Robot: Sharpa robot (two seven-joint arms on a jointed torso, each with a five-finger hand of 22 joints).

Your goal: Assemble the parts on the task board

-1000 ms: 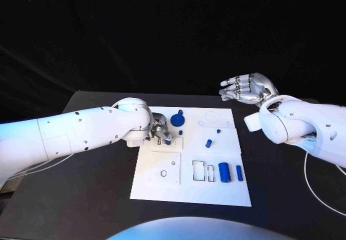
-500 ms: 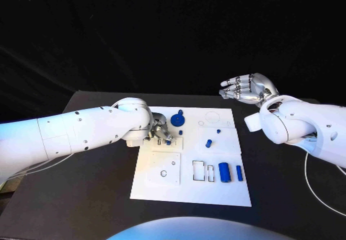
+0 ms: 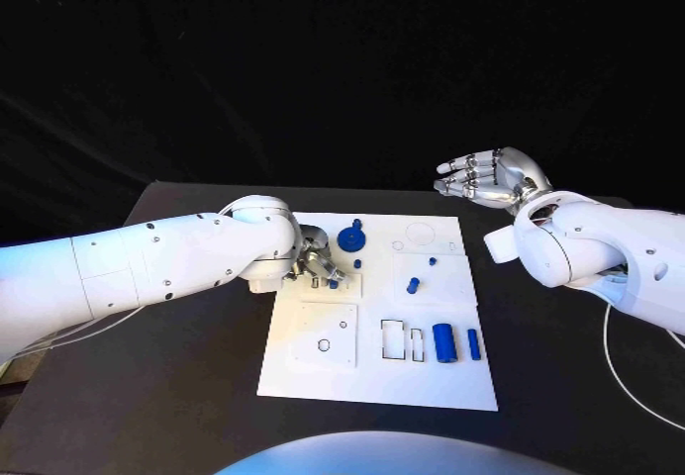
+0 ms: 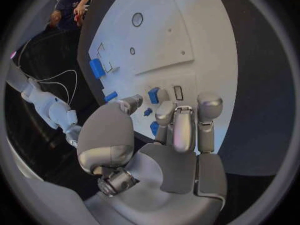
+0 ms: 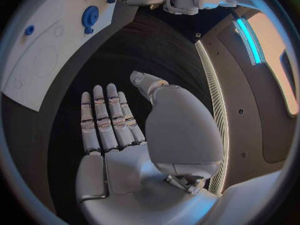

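Left hand [image 3: 317,259] of mine hovered over the far-left part of the task board [image 3: 374,381], fingers bent down toward a small blue part [image 3: 333,281] at a small raised block there. From the left wrist view, my fingertips [image 4: 181,116] appeared near small blue pieces on the board, but I could not tell whether they pinched one. Just to the right of that hand lay the blue disc [image 3: 351,238], with a tiny blue peg [image 3: 357,262] near it. Further right on the board stood two more small blue pegs [image 3: 413,284], and in the near-right area a short blue cylinder [image 3: 444,341] lay beside a slimmer blue bar [image 3: 474,343].

My right hand [image 3: 490,177] hovered raised past the board's far-right corner, well apart from every part, holding nothing, fingers together and gently bent with the thumb standing off.

Compared with a second before, my right hand had shifted only slightly; my left hand and the parts sat as they had. I could read no writing or labels on anything.
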